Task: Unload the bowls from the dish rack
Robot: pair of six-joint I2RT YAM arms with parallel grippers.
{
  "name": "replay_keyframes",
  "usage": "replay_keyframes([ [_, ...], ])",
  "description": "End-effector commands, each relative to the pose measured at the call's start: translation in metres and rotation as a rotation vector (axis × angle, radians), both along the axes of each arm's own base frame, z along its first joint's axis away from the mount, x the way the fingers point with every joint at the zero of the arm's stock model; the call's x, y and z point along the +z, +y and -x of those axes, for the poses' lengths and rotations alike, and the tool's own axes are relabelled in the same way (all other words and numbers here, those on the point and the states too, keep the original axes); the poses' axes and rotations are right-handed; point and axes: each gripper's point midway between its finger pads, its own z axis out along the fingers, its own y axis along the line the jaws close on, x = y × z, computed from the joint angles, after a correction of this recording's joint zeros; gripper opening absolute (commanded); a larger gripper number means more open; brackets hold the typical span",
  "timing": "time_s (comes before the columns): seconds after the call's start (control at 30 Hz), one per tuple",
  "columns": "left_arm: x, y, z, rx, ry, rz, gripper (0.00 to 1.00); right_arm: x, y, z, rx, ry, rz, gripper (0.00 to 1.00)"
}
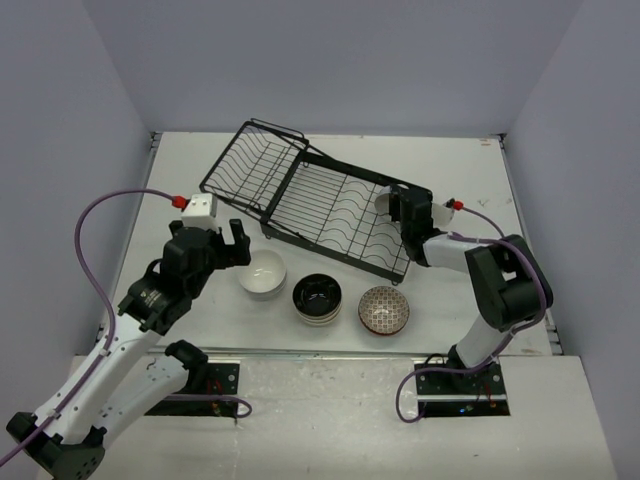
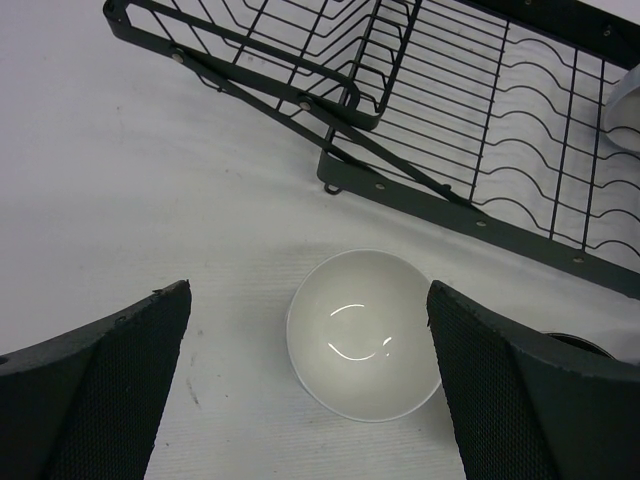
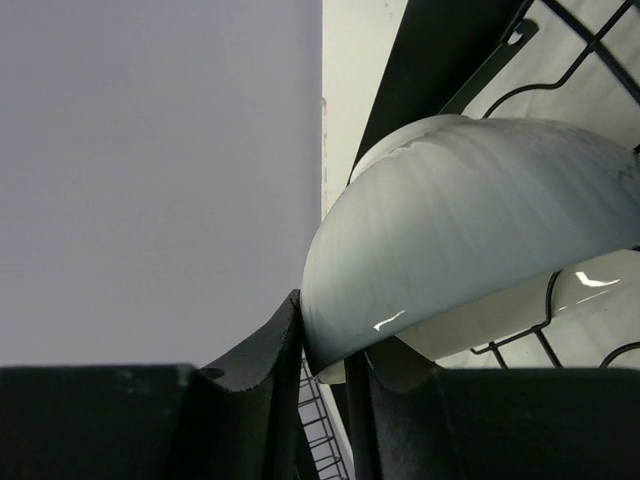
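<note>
Bowls counted: four in view. Three stood upright in a row on the bench (image 1: 150, 210), in front of the rack (image 1: 310, 195): one white bowl (image 1: 262, 273), one black-inside bowl (image 1: 317, 298) and one brown patterned bowl (image 1: 384, 309). The fourth, a pale bowl (image 3: 470, 210), stood on edge in the flat ridged section at the rack's right end. One rack; its tilted basket section held nothing I could see.

My left tool (image 2: 308, 290) hung released, jaws wide, above the white bowl and holding nothing. My right tool (image 3: 325, 350) was clenched on the pale bowl's rim, one finger on each side of the wall.
</note>
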Motion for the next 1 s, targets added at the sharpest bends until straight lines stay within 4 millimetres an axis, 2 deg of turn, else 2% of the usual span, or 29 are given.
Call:
replay_keyframes([
  [0.0,0.008,-0.002,-0.004,-0.022,-0.04,-0.002,1.0,-0.002,-0.01,0.001,-0.029,-0.017,0.072,0.19],
  [0.23,0.008,-0.003,-0.004,-0.029,-0.04,-0.001,1.0,-0.004,-0.009,0.007,-0.014,-0.04,0.104,0.0],
  [0.4,0.009,-0.002,-0.004,-0.028,-0.043,-0.001,1.0,-0.002,-0.006,0.009,0.03,-0.075,0.162,0.0],
  [0.43,0.01,-0.002,-0.004,-0.029,-0.046,-0.001,1.0,0.005,-0.003,0.008,0.044,-0.115,0.17,0.0],
  [0.5,0.009,-0.003,-0.004,-0.03,-0.042,-0.003,1.0,0.007,0.002,0.011,0.1,-0.145,0.247,0.0],
  [0.53,0.009,-0.003,-0.004,-0.032,-0.044,-0.002,1.0,0.019,0.005,0.01,0.116,-0.201,0.26,0.0],
  [0.6,0.009,-0.003,-0.004,-0.032,-0.043,-0.003,1.0,0.02,0.011,0.014,0.177,-0.235,0.34,0.0],
  [0.63,0.009,-0.003,-0.004,-0.032,-0.043,-0.003,1.0,0.031,0.013,0.014,0.184,-0.287,0.347,0.0],
  [0.8,0.009,-0.002,-0.004,-0.031,-0.046,-0.002,1.0,0.042,0.023,0.018,0.27,-0.374,0.469,0.0],
  [0.97,0.01,-0.002,-0.003,-0.027,-0.049,0.0,1.0,0.06,0.044,0.019,0.416,-0.491,0.557,0.0],
])
